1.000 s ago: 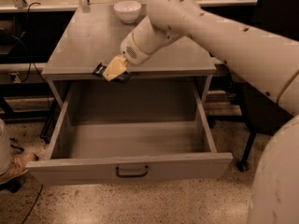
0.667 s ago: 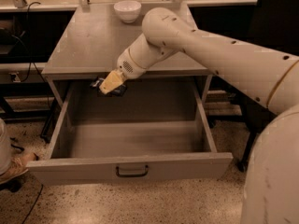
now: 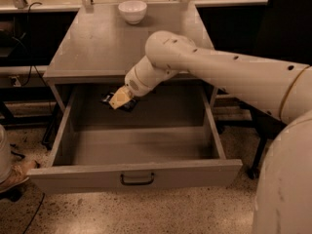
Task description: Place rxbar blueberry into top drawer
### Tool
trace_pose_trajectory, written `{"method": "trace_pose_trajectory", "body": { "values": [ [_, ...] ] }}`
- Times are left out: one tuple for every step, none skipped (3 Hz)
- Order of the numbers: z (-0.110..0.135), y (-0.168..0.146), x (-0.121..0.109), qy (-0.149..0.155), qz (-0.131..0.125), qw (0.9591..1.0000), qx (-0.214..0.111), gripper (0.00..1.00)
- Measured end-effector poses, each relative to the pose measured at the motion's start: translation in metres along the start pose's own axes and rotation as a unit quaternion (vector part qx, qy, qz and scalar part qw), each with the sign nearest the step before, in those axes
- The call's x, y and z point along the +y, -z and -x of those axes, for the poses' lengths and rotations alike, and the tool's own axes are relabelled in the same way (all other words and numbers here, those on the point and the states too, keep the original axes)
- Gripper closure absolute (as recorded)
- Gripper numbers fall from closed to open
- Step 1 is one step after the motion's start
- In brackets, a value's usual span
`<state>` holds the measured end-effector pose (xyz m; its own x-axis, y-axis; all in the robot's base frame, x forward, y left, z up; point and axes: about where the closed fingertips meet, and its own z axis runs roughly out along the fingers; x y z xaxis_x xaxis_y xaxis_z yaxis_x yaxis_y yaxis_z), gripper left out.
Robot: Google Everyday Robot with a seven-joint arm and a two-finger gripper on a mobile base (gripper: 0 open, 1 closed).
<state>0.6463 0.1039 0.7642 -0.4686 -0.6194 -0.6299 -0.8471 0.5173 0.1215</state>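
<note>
- Nearest of all, the speckled floor (image 3: 146, 213) is showing below the top drawer (image 3: 73, 179). The drawer is standing pulled out toward the near side, with its flat grey front panel facing forward.
- A small dark curved handle (image 3: 137, 179) is sitting at the middle of that panel.
- Behind the panel, the drawer's grey inside is lying open to view from above.
- Over the far-left part of that inside, the pincer (image 3: 119, 99) is hanging just below the table's near edge, its pale fingers clamping the rxbar blueberry (image 3: 129, 106).
- The bar's dark wrapper is sticking out on both sides of the fingers, to the left and to the right.
- I cannot tell whether the bar is touching the drawer floor or hanging just above it.
- The white arm (image 3: 219, 77) is reaching in from the right, crossing above the drawer's far-right corner and bending down at the wrist toward the pincer.
- The grey table (image 3: 97, 48) is carrying the drawer under its top, and that top is stretching away behind the arm.
- A white bowl (image 3: 132, 11) is sitting upright near the table's far edge, well apart from the pincer and the bar.
</note>
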Motion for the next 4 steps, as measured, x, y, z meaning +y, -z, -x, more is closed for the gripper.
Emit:
{"method": "trace_pose_trajectory", "body": {
  "values": [
    [-0.0206,-0.0143,-0.018,-0.035,-0.067,0.9971,-0.004,1.0],
    [-0.0172,-0.02,-0.0236,-0.065,-0.079,0.9943,-0.029,1.0],
    [-0.0153,-0.0193,-0.0232,-0.064,-0.078,0.9944,-0.03,1.0],
    [-0.0205,-0.0217,-0.0263,-0.074,-0.083,0.9931,-0.037,1.0]
  ]
}}
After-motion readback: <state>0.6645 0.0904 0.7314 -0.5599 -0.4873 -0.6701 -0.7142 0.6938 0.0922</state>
